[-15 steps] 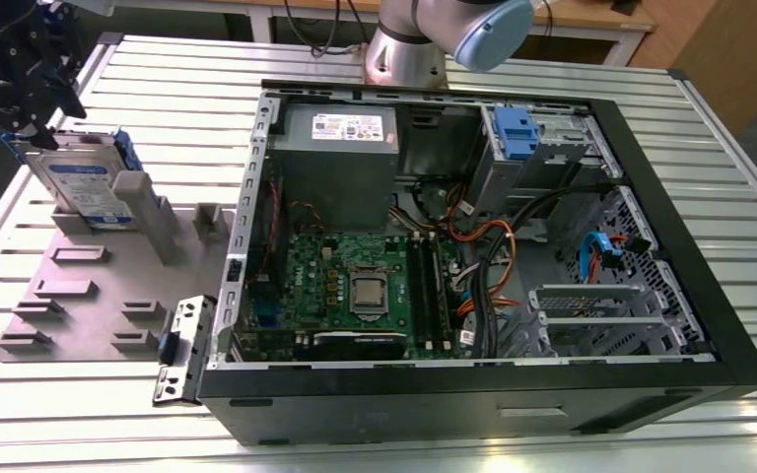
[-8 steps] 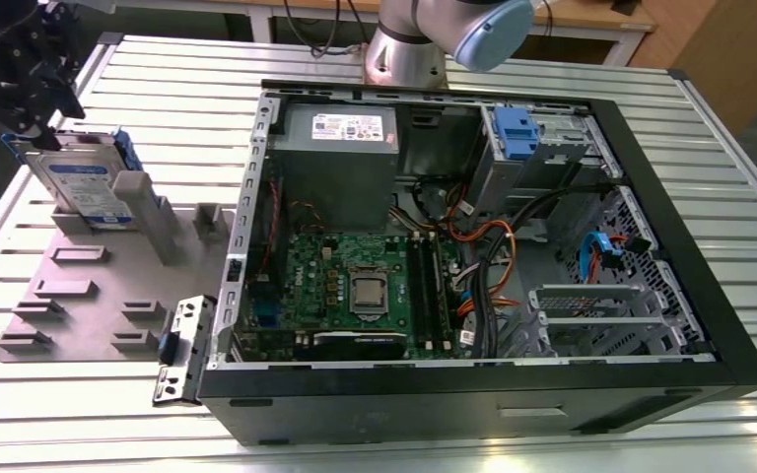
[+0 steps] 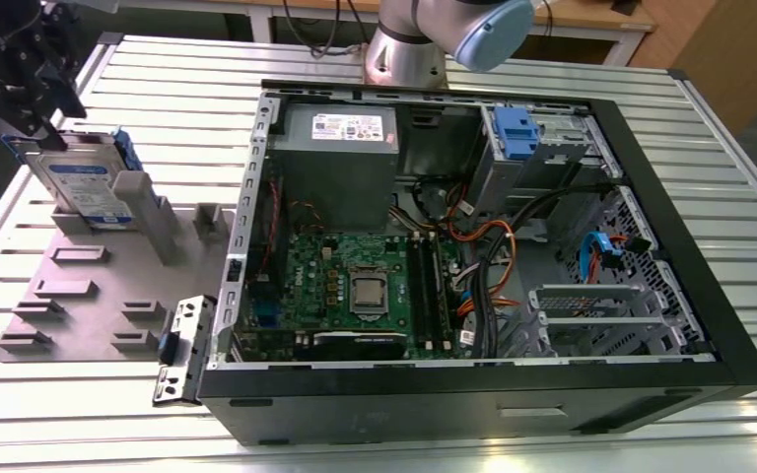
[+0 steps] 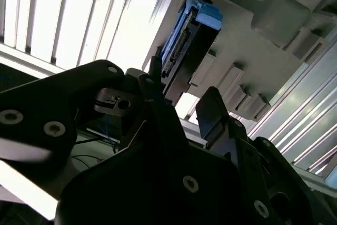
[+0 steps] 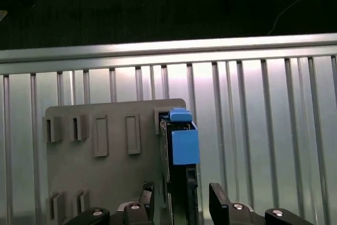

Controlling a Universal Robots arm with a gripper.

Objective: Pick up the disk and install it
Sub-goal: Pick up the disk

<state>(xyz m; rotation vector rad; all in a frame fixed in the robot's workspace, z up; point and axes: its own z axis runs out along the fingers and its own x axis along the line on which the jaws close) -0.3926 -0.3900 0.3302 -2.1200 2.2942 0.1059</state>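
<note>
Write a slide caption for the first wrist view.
Open gripper straddles the disk, standing on edge in the grey holder plate on the slatted table.

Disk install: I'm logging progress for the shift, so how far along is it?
Done: nothing yet; the flat silver-grey disk in its blue plastic carrier stands upright in the grey slotted holder, outside the open black computer case. In hand: the open gripper straddles the disk without clamping it. Left: lifting and installing it.
</note>
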